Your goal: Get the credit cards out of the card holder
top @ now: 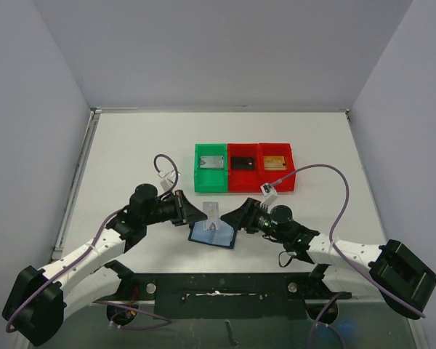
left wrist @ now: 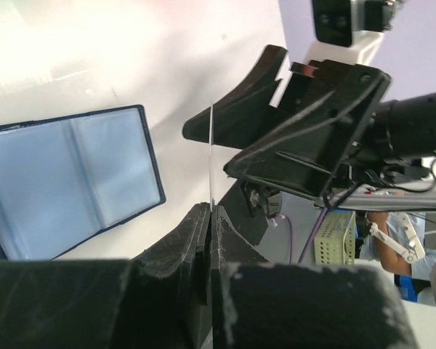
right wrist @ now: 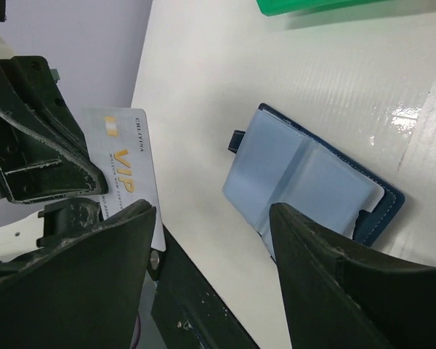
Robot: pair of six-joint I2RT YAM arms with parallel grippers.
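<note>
A pale VIP card is pinched upright in the left end effector, just above the open card holder lying flat on the worktop. The right end effector is held spread, close beside the card.

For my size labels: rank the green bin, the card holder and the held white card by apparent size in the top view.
1. green bin
2. card holder
3. white card, held tilted, so it may look undersized.
</note>
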